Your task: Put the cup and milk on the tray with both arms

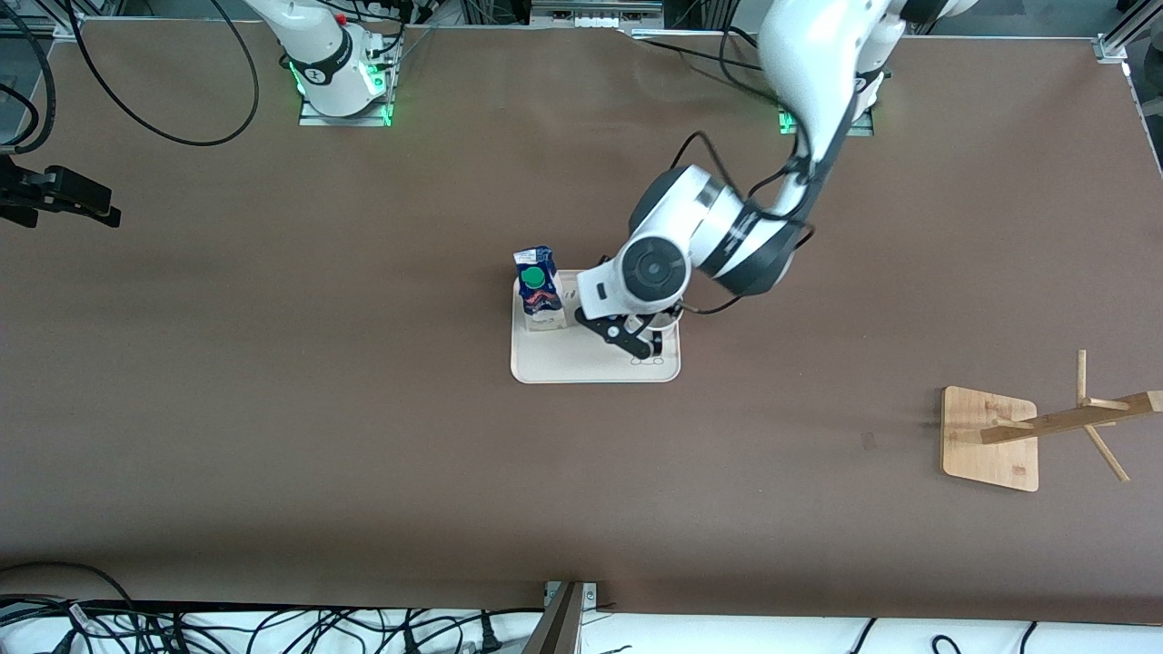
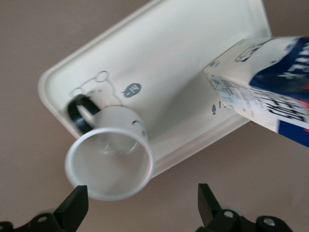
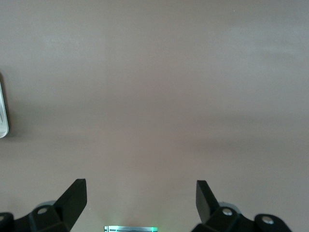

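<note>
The tray is lying flat near the middle of the table, and everything else is best placed from it. The milk is standing upright on the tray, at the corner toward the right arm's end of the table and farther from the front camera. The cup is also standing upright on the tray, at the end toward the left arm's end of the table, with its black loop handle lying beside the small bunny drawing; in the front view the arm is covering most of the cup. The left gripper is hanging just above the cup, its fingers spread wide and gripping nothing, one fingertip showing beside the cup's rim. The right gripper is waiting well away from the tray, over bare table toward the right arm's end, its fingers likewise spread wide with nothing between them. A wooden rack with a square base is sitting well apart from the tray, toward the left arm's end of the table and nearer to the front camera.
</note>
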{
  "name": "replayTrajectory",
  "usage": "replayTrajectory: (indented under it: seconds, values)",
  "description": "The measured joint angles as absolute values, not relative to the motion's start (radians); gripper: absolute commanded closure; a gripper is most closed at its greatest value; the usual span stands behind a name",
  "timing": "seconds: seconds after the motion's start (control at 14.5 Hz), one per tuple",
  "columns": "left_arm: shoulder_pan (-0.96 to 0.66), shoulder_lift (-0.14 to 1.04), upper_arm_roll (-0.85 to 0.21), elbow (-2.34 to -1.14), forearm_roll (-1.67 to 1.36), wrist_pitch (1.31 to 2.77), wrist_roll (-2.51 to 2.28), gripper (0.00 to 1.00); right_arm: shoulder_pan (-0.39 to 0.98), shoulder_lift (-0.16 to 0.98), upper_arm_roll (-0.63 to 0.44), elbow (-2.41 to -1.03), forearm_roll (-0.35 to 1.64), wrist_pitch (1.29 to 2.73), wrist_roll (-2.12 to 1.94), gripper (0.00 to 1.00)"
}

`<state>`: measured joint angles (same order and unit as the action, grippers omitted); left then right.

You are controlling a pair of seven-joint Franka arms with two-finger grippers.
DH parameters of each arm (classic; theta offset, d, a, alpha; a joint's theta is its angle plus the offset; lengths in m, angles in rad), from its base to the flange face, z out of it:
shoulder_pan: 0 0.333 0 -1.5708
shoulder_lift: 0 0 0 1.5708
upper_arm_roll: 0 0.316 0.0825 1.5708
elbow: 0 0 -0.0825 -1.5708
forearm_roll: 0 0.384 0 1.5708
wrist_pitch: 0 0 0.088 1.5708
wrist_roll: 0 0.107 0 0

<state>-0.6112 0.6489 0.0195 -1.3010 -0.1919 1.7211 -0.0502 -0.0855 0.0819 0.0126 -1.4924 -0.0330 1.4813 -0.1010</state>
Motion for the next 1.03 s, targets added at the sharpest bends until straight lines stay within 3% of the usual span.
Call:
replayTrajectory:
  seconds: [0.48, 1.03]
  values:
    - [-0.248, 0.263, 0.055, -1.385, -0.165, 1.58, -0.016, 0.0, -0.085, 0.082, 0.013, -1.493, -0.033, 1.481, -0.101, 0.0]
    - [-0.055, 0.017, 0.06, -1.547, -0.032, 1.53, -0.023, 0.0, -0.085, 0.082, 0.014, -1.493, -0.033, 1.481, -0.103, 0.0]
